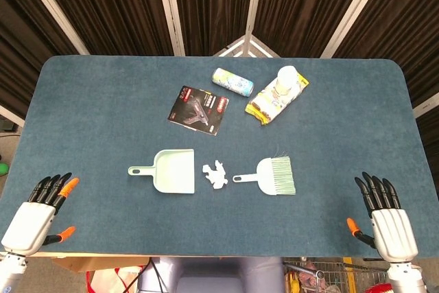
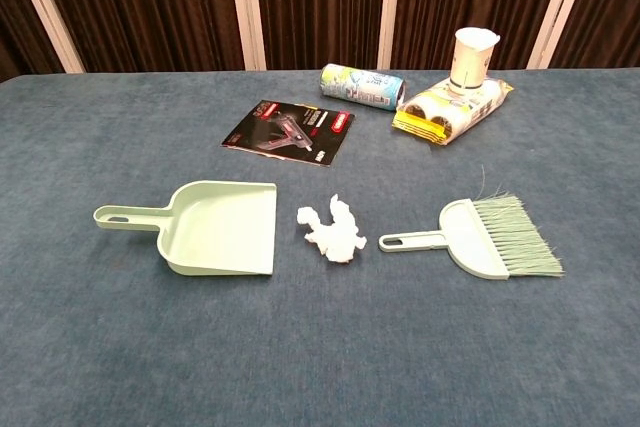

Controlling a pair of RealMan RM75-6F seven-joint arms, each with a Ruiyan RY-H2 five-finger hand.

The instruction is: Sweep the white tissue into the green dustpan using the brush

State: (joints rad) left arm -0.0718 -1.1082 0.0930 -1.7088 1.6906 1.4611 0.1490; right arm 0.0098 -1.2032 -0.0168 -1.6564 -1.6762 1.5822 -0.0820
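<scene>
The dustpan point(image 2: 215, 228) and brush point(image 2: 487, 236) are pale mint green, the crumpled tissue point(image 2: 332, 231) white, on a plain dark teal tabletop point(image 2: 320, 347). Toward the far edge lie a black booklet point(image 2: 290, 131) with red and white print, and a yellow packet point(image 2: 450, 108).

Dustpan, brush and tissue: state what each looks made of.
Dustpan: apparently moulded plastic, pale green, smooth with a slight sheen. Brush: matching plastic back and handle, with fine, likely synthetic, bristles. Tissue: thin white paper, crumpled and matte.
</scene>
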